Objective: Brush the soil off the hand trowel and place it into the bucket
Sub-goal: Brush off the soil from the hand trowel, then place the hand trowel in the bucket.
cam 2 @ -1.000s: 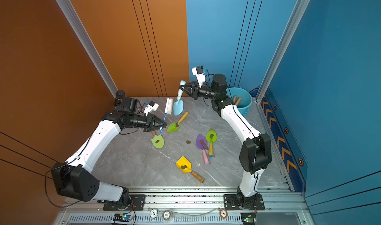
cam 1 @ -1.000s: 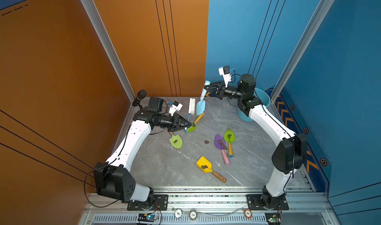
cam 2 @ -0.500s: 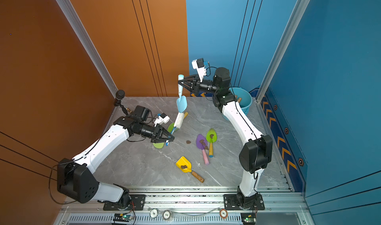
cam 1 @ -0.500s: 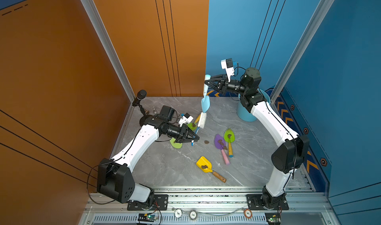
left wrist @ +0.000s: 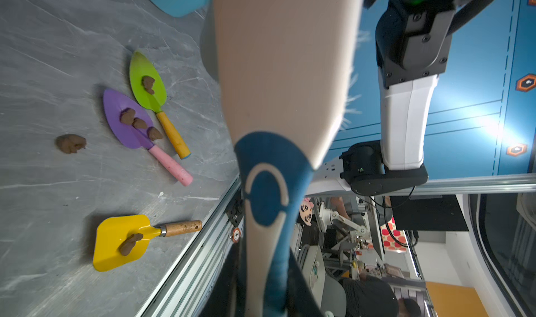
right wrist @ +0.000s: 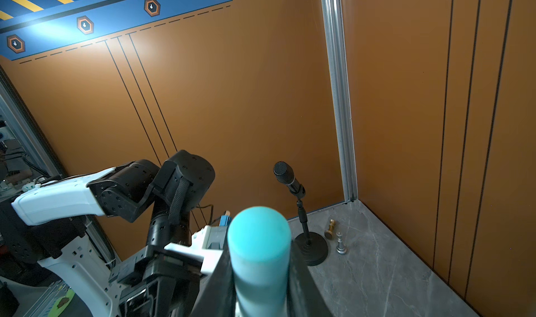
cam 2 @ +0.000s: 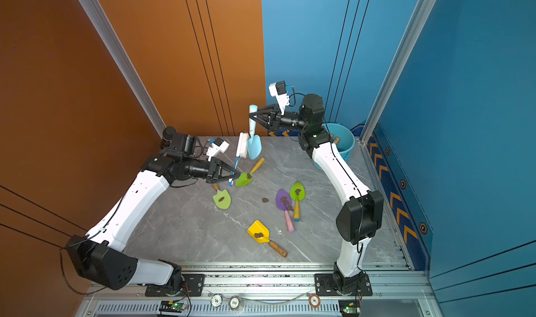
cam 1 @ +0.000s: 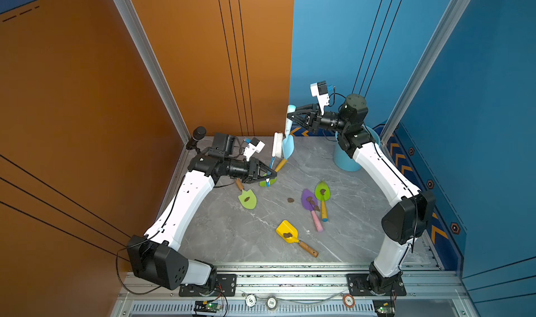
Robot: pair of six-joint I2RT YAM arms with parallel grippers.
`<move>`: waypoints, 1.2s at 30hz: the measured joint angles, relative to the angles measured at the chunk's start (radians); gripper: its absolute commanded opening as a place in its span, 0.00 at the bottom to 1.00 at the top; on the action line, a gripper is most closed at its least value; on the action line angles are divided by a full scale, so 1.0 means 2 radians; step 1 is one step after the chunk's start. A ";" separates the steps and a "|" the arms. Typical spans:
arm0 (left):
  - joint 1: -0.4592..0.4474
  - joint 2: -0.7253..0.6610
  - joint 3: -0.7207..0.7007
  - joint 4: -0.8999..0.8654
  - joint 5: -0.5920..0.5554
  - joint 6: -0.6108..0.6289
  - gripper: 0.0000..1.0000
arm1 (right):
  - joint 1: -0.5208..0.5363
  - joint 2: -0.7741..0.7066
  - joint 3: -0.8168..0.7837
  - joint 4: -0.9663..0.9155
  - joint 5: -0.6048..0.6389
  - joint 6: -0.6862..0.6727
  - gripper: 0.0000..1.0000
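The right gripper (cam 1: 290, 117) pinched a light-blue plastic hand trowel (cam 1: 288, 147) upright, blade pointing down, just beside the white-bristled blue-handled brush (cam 1: 278, 145) clamped in the left gripper (cam 1: 271, 177).

Both arms bent inward, jaws closed on tools.
The left gripper (cam 1: 271, 175) reached level from a bent elbow, jaws clamped on the brush (cam 1: 278, 144); the right gripper (cam 1: 290, 117) sat higher, pointing across toward the left arm, jaws pinching the hand trowel (cam 1: 288, 147) by its handle.

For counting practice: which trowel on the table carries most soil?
The purple trowel with pink handle: three brown lumps; the yellow trowel and green trowels carry one each.
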 measured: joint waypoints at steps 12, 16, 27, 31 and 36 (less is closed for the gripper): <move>-0.101 0.067 -0.042 -0.004 -0.037 0.026 0.00 | -0.030 0.002 0.043 -0.013 0.010 0.002 0.04; -0.098 0.085 -0.041 -0.003 -0.071 0.026 0.00 | -0.055 0.002 0.044 -0.044 0.057 -0.015 0.04; -0.092 0.126 -0.004 0.023 -0.281 -0.015 0.00 | -0.112 0.013 0.044 -0.143 0.420 -0.132 0.04; -0.086 0.129 0.009 0.031 -0.314 -0.021 0.00 | -0.154 0.049 0.043 -0.143 0.519 -0.136 0.05; -0.065 0.163 0.049 0.039 -0.334 -0.025 0.00 | -0.204 0.091 0.023 -0.132 0.579 -0.150 0.07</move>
